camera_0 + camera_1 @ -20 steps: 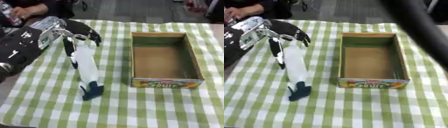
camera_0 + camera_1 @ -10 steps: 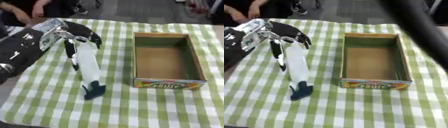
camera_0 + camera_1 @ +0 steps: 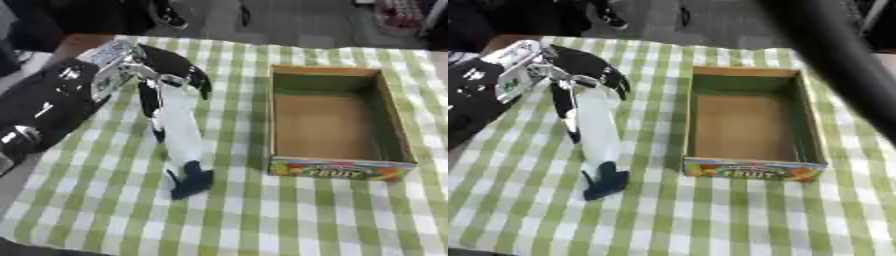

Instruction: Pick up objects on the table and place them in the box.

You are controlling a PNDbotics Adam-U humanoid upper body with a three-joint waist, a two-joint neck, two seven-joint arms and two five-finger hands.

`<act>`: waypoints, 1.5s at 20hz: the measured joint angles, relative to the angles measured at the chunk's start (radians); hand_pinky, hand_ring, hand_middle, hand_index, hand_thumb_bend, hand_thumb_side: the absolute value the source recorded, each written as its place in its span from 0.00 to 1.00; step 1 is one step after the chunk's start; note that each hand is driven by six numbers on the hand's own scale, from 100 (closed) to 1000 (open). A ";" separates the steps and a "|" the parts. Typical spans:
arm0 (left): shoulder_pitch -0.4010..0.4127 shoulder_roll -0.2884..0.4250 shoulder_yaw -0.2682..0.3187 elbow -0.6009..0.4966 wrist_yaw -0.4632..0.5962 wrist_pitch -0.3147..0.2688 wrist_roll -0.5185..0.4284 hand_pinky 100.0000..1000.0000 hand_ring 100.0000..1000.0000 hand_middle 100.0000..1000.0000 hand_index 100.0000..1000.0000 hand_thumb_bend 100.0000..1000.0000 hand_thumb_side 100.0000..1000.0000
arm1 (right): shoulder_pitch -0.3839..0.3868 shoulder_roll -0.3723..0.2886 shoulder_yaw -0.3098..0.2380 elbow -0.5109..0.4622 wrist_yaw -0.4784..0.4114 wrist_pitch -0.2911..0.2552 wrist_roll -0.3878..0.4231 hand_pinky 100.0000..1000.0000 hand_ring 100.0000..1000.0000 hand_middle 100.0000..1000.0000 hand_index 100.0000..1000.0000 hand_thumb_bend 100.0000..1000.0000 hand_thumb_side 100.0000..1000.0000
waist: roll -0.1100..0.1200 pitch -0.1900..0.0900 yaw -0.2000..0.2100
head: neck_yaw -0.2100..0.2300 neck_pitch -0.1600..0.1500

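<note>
background: dark floor beyond the desk's far edge, blurred dark shapes up top
desk (image 3: 105, 200): covered by a green-and-white checked cloth, slightly askew in view
box (image 3: 335, 168): open cardboard box, right of centre, upright, brown inside with nothing in it, fruit print on the near wall
bottle (image 3: 181, 131): long white-and-dark object, looks like a spray bottle, lying on the cloth left of the box and apart from it; dark spray head at the near end, far end under the left hand
left hand (image 3: 162, 70): comes in from the left on a black arm with a silver wrist; dark fingers (image 3: 588, 65) curled over the bottle's far end, one reaching down along its left side; appears not to be gripping the bottle, contact blurred
right hand: hand itself not seen; only a blurred dark bar (image 3: 833, 65) crosses the upper right of the right eye view
bottle vs box: bottle outside the box, on the desk
</note>
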 measured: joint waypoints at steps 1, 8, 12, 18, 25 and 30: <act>0.003 -0.002 0.000 0.003 -0.002 0.000 0.000 0.80 0.77 0.83 0.82 1.00 0.41 | 0.000 0.000 0.000 0.000 0.000 0.000 0.000 0.48 0.66 0.68 0.76 0.07 1.00 | 0.000 0.000 0.000 | 0.000 0.000; 0.013 -0.006 -0.006 0.004 -0.020 -0.004 0.004 0.81 0.77 0.82 0.82 1.00 0.42 | 0.000 0.000 0.000 -0.001 -0.003 0.000 0.000 0.48 0.66 0.68 0.76 0.07 1.00 | 0.000 0.003 0.000 | 0.001 0.000; 0.037 -0.005 -0.006 -0.015 -0.037 -0.020 0.020 0.83 0.76 0.82 0.81 1.00 0.43 | 0.000 0.000 0.000 -0.002 -0.003 0.000 0.000 0.48 0.66 0.68 0.76 0.07 1.00 | -0.001 0.004 0.000 | 0.001 0.000; 0.061 -0.003 -0.006 -0.040 -0.075 -0.057 0.055 0.82 0.76 0.82 0.81 1.00 0.43 | 0.000 0.000 0.000 -0.002 -0.003 0.000 0.000 0.48 0.66 0.68 0.76 0.07 1.00 | -0.002 0.006 0.006 | 0.001 0.000; 0.065 -0.004 -0.019 -0.038 -0.107 -0.077 0.075 0.81 0.76 0.82 0.81 1.00 0.42 | 0.000 0.000 0.000 -0.003 -0.003 0.000 0.000 0.48 0.67 0.68 0.76 0.07 1.00 | -0.007 0.006 0.006 | 0.001 0.000; 0.065 -0.005 -0.030 -0.031 -0.123 -0.081 0.078 0.81 0.76 0.82 0.81 1.00 0.41 | 0.000 0.000 0.000 -0.003 -0.003 0.000 0.000 0.48 0.67 0.68 0.76 0.07 1.00 | -0.007 0.006 0.006 | 0.001 0.000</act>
